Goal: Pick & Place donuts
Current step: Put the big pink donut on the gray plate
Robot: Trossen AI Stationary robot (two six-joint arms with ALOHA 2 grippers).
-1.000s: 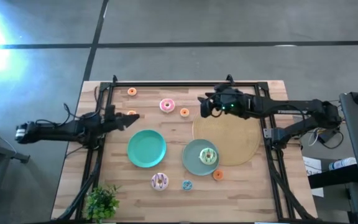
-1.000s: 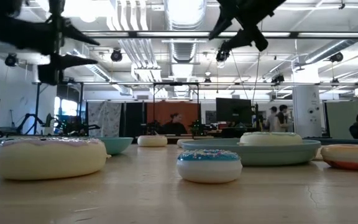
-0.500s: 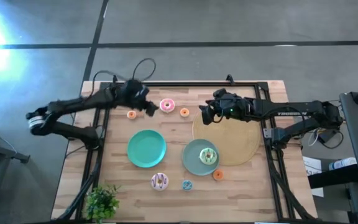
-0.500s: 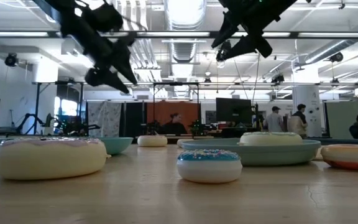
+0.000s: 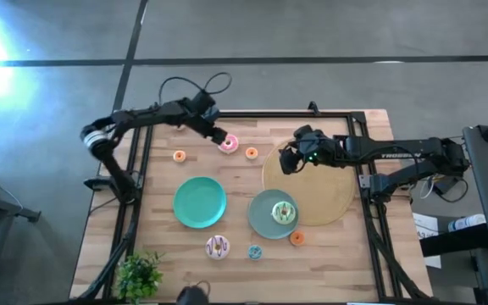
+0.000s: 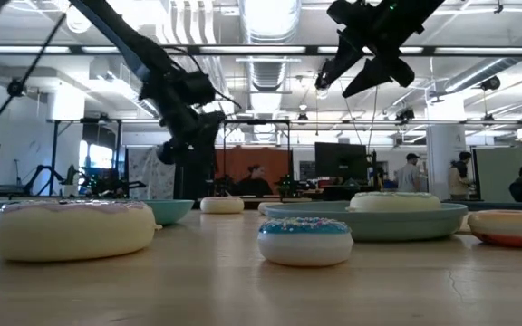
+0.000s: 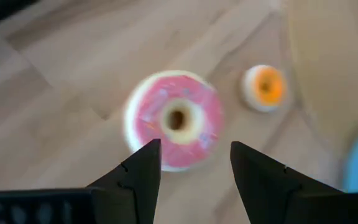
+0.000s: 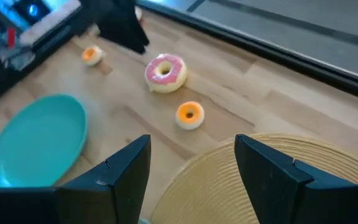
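The left tool (image 5: 219,135) is hovering right over the pink donut (image 5: 228,143) at the far middle of the counter (image 5: 142,246), roughly 12 o'clock from the empty teal plate (image 5: 200,202). In the left wrist view its two fingers (image 7: 142,180) are standing wide apart, the pink donut (image 7: 174,119) sitting just beyond the gap, nothing between them. The fingertips are not touching the ring.

An orange mini donut (image 5: 252,152) is lying just beside the pink one, at its 4 o'clock, near the edge of the tan woven disc (image 5: 333,199). A second orange mini (image 5: 179,156) is resting well off at the pink one's 8 o'clock.

The right tool (image 5: 288,161) is hanging above the disc's 10 o'clock rim, jaws spread and empty; its wrist view is looking past its fingers (image 8: 120,174) at the pink donut (image 8: 165,72), the orange mini (image 8: 189,115) and the teal plate (image 8: 39,137).

Nearer the front, a green-iced donut (image 5: 284,212) is sitting on the second teal plate (image 5: 261,216), which is overlapping the disc's 7 o'clock edge. A white-brown donut (image 5: 218,246) is lying at the empty plate's 5 o'clock, a blue mini (image 5: 254,252) just beside it, and another orange one (image 5: 297,238) at the full plate's 5 o'clock. A small plant (image 5: 138,275) is standing at the front left corner.
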